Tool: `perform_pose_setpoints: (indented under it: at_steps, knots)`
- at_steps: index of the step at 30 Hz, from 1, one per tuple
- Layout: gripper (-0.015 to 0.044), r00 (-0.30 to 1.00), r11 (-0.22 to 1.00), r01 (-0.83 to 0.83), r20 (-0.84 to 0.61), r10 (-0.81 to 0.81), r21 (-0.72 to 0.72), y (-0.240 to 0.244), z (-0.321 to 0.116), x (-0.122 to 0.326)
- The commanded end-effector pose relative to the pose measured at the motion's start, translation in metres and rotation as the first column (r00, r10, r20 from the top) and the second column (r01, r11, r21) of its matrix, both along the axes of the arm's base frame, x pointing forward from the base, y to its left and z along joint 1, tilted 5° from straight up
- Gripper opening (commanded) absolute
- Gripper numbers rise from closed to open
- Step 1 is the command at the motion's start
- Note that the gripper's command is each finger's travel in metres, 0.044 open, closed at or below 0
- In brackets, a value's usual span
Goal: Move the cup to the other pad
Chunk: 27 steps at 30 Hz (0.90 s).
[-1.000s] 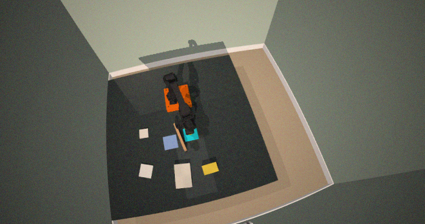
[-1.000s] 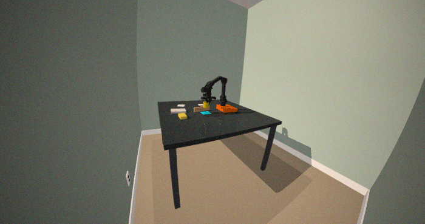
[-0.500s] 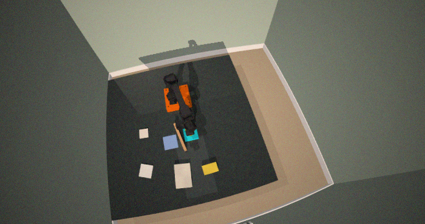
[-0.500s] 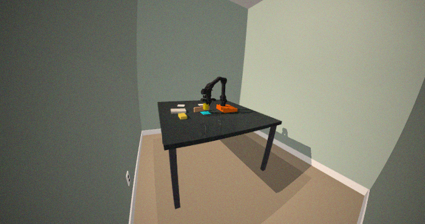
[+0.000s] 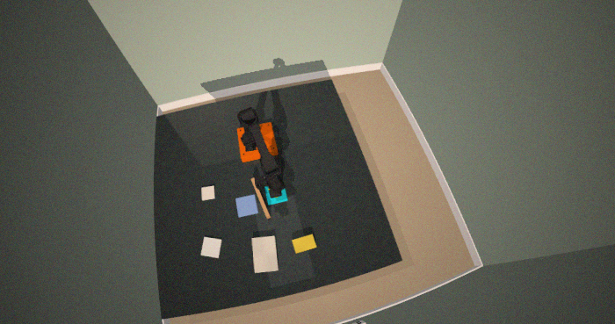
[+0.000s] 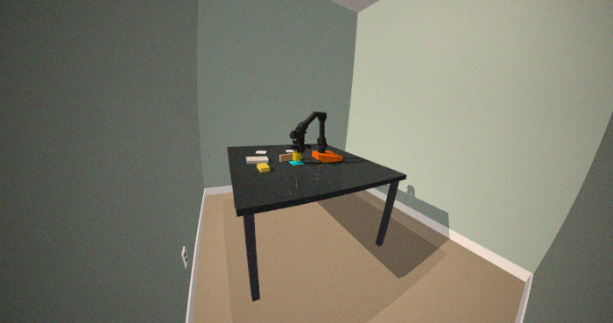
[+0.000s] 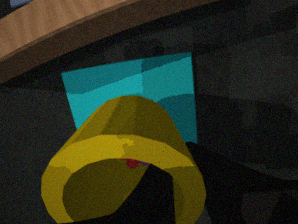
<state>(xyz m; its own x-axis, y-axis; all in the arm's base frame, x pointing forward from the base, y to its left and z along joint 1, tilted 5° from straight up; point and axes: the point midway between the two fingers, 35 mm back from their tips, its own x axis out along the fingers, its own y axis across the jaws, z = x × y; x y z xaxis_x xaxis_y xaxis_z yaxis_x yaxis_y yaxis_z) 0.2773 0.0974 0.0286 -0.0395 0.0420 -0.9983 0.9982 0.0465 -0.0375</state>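
Observation:
The yellow cup (image 6: 297, 156) (image 7: 125, 120) is upright in the exterior view, low at the cyan pad (image 5: 277, 201) (image 6: 296, 163) (image 7: 100, 97). Whether its base touches the pad cannot be told. My gripper (image 6: 298, 150) (image 7: 176, 150) is shut on the cup's wall, with dark finger parts inside and outside the rim. A red marble (image 7: 132, 163) and a bit of a purple marble (image 7: 144, 162) show inside the cup; the rest of the inside is hidden. The blue pad (image 5: 247, 205) lies on the far side of the wooden barrier (image 5: 261, 198) (image 6: 285, 157) (image 7: 55, 31).
The barrier stands close beside the cyan pad. A large whitish block (image 5: 264, 254) (image 6: 257, 159) and a yellow block (image 5: 304, 243) (image 6: 263, 167) lie farther out from the arm. Two small whitish pieces (image 5: 208, 193) (image 5: 211, 247) lie off to one side of the blue pad. The orange base (image 5: 250, 155) (image 6: 328, 157) is behind.

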Motion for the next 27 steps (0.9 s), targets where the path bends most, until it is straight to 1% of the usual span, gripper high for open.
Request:
perform_pose_setpoints:
  at_steps: [1,9,23,27]
  knots:
    - [0.0,1.0,1.0,0.003,-0.009,-0.003,0.001,0.001,-0.008,-0.002]
    - [0.0,1.0,1.0,0.003,-0.009,-0.003,0.001,0.001,-0.019,-0.004]
    - [0.0,1.0,1.0,0.0,-0.003,0.0,-0.001,0.001,-0.016,-0.003]
    - [0.0105,1.0,1.0,0.0,-0.003,0.0,-0.001,0.001,-0.016,-0.003]
